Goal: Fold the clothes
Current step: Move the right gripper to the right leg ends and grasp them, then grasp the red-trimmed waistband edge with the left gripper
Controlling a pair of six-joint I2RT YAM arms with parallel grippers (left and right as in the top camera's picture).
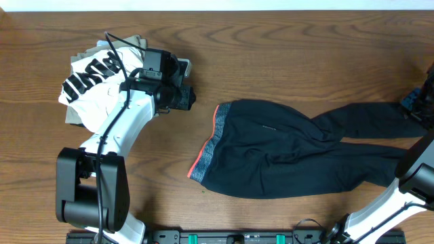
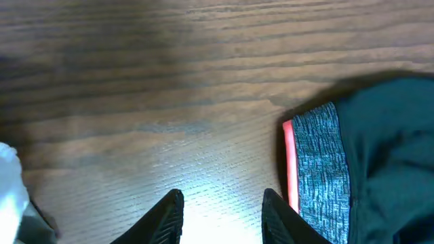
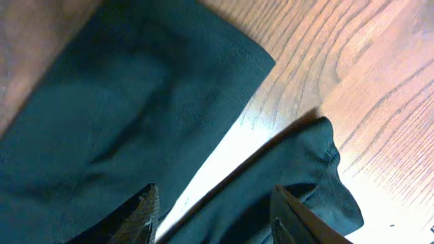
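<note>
Limp, stretchy leggings (image 1: pixel 285 149) were judged best pinched at the cuffs (image 3: pixel 325 146), with left gripper (image 2: pixel 224 198) and right gripper (image 3: pixel 215 196) jaws apart, empty.

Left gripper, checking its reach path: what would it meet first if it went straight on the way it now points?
Probably bare table; the left gripper aims beside the pants' waistband, though depth is unclear.

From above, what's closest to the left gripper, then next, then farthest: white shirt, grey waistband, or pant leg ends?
From the left gripper:
1. Grey waistband, close by on its right.
2. White shirt, off to its left.
3. Pant leg ends, far right edge.
</note>
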